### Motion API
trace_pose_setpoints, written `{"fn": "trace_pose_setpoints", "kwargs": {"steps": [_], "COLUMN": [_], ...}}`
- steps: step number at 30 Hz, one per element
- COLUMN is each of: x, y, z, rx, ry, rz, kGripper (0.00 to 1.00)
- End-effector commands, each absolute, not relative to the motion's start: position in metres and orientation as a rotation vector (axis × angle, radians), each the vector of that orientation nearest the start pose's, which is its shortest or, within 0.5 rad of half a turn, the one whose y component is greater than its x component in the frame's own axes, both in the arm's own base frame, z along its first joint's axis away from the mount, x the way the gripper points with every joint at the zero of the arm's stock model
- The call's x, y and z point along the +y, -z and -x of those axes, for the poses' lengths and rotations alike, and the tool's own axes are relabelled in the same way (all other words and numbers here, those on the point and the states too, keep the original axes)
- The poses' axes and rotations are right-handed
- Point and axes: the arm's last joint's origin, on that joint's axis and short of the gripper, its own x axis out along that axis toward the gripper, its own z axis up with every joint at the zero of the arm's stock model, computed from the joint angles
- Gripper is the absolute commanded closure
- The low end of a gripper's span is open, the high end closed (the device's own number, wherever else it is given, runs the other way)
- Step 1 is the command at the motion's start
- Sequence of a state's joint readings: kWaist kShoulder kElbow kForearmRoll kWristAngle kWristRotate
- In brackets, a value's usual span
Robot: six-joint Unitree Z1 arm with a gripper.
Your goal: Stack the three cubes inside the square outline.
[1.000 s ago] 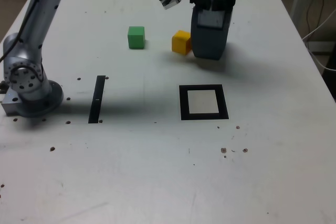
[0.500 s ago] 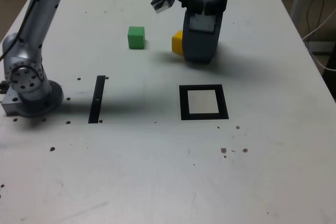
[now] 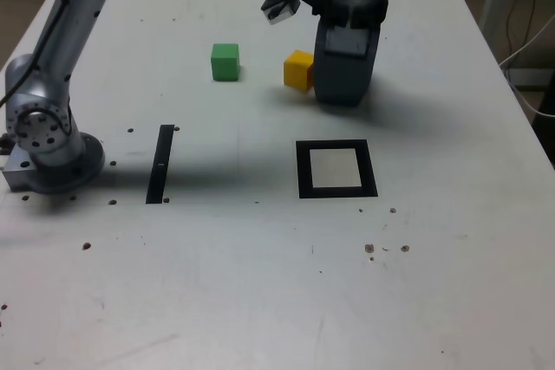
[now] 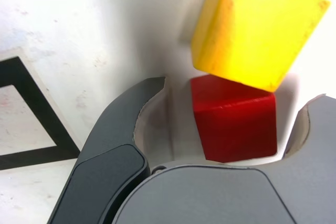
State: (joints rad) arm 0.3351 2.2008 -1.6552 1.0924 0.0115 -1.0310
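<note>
Three cubes were on the table (image 3: 260,283), none of them yet in the square outline (image 3: 336,169), whose white centre lay bare. The gripper (image 3: 345,93) stood low over the tabletop just beyond the outline, pointing down. From the wrist view, the red cube (image 4: 233,118) sat between the two jaws, touching or nearly touching one of them, with a clear gap of table on the other side, so the jaws were parted around it and not yet clamped. The yellow cube (image 3: 299,69) lay just beside the gripper on the exterior view's left, seemingly touching a corner of the red one. The green cube (image 3: 225,61) sat apart, further to the exterior view's left.

It looked to me like the first pick was in hand. The next move, I judged, called for closing squarely on the red cube without catching or nudging the yellow neighbour, then lifting and carrying it towards the outline to set it inside the border.
</note>
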Motion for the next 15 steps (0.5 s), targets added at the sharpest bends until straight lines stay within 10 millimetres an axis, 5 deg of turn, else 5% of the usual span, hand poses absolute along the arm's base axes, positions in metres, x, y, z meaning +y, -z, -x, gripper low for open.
{"fn": "trace_pose_setpoints", "kwargs": {"steps": [1,15], "x": [0.1381,0.1469], "y": [-0.1952,-0.1951], "z": [-0.3922,-0.3834], "rx": [1.374,1.367], "ry": [-1.109,-1.147], "rz": [1.03,1.031], "kGripper": [0.17,0.24]}}
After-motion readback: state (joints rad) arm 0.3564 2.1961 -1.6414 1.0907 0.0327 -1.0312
